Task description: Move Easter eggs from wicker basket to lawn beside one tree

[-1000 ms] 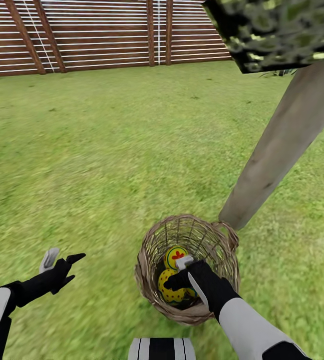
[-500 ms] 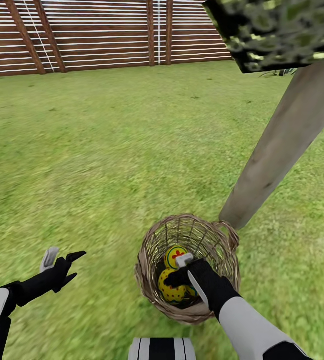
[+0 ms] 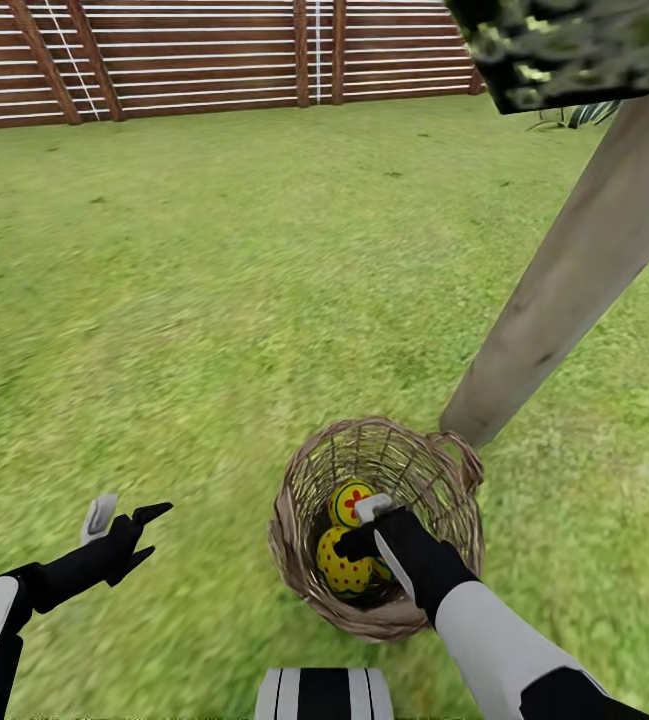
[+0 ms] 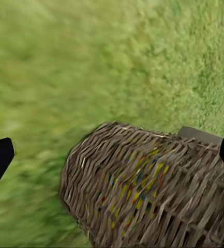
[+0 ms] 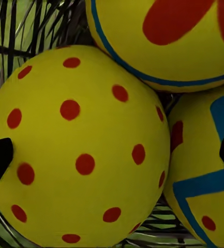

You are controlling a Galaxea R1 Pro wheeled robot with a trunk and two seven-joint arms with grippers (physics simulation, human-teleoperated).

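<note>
The wicker basket [image 3: 404, 470] stands on the lawn [image 3: 214, 300] right at the foot of the tree [image 3: 564, 290]. Inside lie the Easter eggs: the red-flower egg [image 3: 349, 498], the red-dotted egg [image 3: 340, 570] and, in the right wrist view, the blue-zigzag egg [image 5: 210, 196]. My right gripper [image 3: 360, 527] is down inside the basket, open, its fingertips either side of the dotted egg [image 5: 80, 150], with the flower egg [image 5: 168, 41] beyond. My left gripper [image 3: 119, 522] hangs open over the grass left of the basket [image 4: 148, 191], holding nothing.
A brown slatted fence [image 3: 214, 60] closes off the far end of the lawn. A dark leaf panel [image 3: 574, 45] of the tree hangs at the upper right. Open grass spreads to the left and behind the basket.
The whole picture has shifted slightly, so the camera moved. My right gripper stays inside the basket over the eggs, and the left arm keeps its place.
</note>
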